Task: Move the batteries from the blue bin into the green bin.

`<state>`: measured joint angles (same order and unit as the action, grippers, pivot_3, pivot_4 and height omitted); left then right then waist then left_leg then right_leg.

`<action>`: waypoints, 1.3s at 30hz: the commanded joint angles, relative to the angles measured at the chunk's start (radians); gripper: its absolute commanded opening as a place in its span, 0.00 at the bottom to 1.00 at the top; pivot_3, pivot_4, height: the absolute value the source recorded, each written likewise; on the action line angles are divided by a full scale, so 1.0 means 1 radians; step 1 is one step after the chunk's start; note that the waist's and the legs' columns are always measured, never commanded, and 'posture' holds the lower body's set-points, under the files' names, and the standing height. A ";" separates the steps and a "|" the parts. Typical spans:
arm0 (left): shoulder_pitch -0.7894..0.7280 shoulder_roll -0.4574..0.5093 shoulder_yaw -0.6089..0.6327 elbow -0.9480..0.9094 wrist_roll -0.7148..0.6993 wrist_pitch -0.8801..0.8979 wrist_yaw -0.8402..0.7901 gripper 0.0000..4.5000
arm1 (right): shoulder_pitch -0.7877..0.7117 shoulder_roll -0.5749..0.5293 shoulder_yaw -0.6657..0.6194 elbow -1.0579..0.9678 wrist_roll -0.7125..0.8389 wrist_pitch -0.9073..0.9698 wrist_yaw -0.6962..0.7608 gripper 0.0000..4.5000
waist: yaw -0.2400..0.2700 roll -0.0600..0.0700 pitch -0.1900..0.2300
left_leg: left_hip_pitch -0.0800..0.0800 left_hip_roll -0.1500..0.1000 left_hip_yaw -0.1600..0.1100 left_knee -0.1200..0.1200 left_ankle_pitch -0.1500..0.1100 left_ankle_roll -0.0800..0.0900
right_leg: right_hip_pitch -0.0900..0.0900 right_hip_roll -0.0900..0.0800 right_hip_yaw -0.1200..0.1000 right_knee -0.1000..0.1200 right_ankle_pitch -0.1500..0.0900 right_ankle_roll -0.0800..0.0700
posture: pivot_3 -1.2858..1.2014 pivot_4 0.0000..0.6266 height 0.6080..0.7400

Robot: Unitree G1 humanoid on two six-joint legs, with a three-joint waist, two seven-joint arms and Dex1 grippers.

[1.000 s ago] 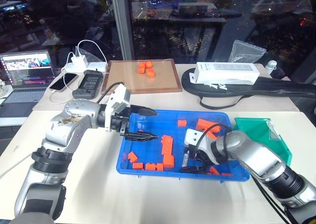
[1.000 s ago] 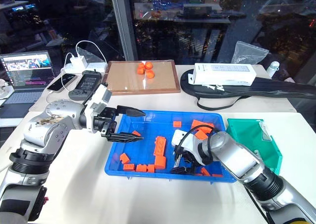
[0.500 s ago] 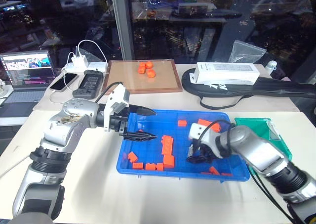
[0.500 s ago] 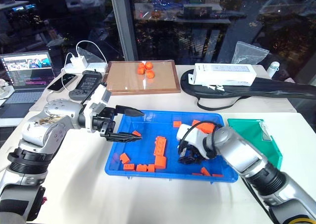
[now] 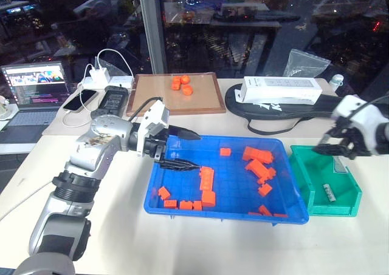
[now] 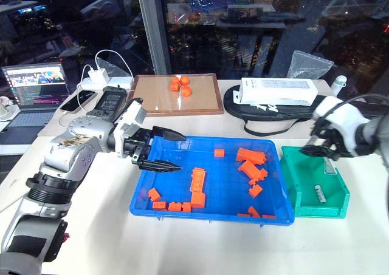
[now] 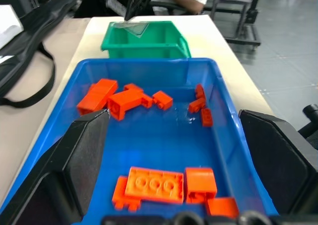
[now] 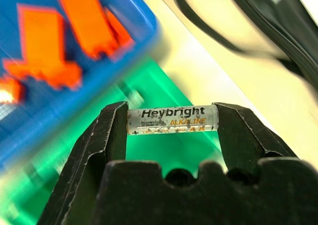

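My right gripper (image 5: pixel 329 146) hangs over the green bin (image 5: pixel 320 210), at the right of the blue bin (image 5: pixel 225 212). It is shut on a battery (image 8: pixel 172 119), a slim silvery cylinder with dark lettering clamped end to end between the fingers. Another battery (image 5: pixel 329 193) lies on the green bin's floor. My left gripper (image 5: pixel 186 150) hovers over the left part of the blue bin, open and holding nothing. In the left wrist view its fingers (image 7: pixel 79 160) stand wide apart above the tray floor.
Orange blocks (image 5: pixel 206 179) are scattered in the blue bin. Behind it lie a wooden-framed board (image 5: pixel 152 102) with orange pieces, a white box (image 5: pixel 279 90) on a black bag (image 5: pixel 364 108), and at the far left a laptop (image 5: pixel 33 90) and chargers.
The right gripper shut on a battery in the blue bin, lifted out with it and swung right to above the green bin. The left gripper stayed where it was.
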<state>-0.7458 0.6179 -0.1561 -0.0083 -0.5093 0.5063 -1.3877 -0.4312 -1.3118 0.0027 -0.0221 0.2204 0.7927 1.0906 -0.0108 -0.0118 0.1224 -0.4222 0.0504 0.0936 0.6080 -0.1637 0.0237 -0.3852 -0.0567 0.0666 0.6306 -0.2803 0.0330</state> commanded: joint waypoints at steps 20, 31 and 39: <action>0.054 0.056 0.057 -0.071 -0.001 0.007 0.053 1.00 | -0.262 0.299 0.092 -0.197 -0.003 0.087 -0.110 1.00 | -0.012 0.004 -0.002 | 0.001 0.000 -0.004 0.000 0.000 0.000 | 0.000 0.002 0.002 0.001 0.000 0.001 | 0.52 0.24 1.00; 0.098 0.105 0.078 -0.115 -0.008 0.015 0.081 1.00 | -0.177 0.777 0.328 -0.404 0.015 0.260 -0.381 1.00 | 0.016 0.001 -0.002 | -0.003 -0.001 -0.004 0.003 0.000 0.000 | -0.001 0.000 0.000 0.002 0.001 0.001 | 0.52 0.24 1.00; 0.126 0.121 0.086 -0.155 -0.014 0.023 0.100 1.00 | -0.198 0.863 0.418 -0.338 -0.050 0.311 -0.499 1.00 | 0.010 0.000 -0.002 | -0.001 -0.001 -0.003 0.003 0.001 -0.001 | -0.001 0.001 0.000 0.003 0.001 0.000 | 0.52 0.24 1.00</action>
<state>-0.6151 0.7263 -0.0978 -0.1268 -0.5106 0.5292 -1.2960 -0.6136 -0.4531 0.4118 -0.3513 0.1819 1.0884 0.6079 -0.0010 -0.0113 0.1200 -0.4237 0.0498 0.0911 0.6110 -0.1628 0.0224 -0.3860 -0.0560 0.0664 0.6339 -0.2795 0.0334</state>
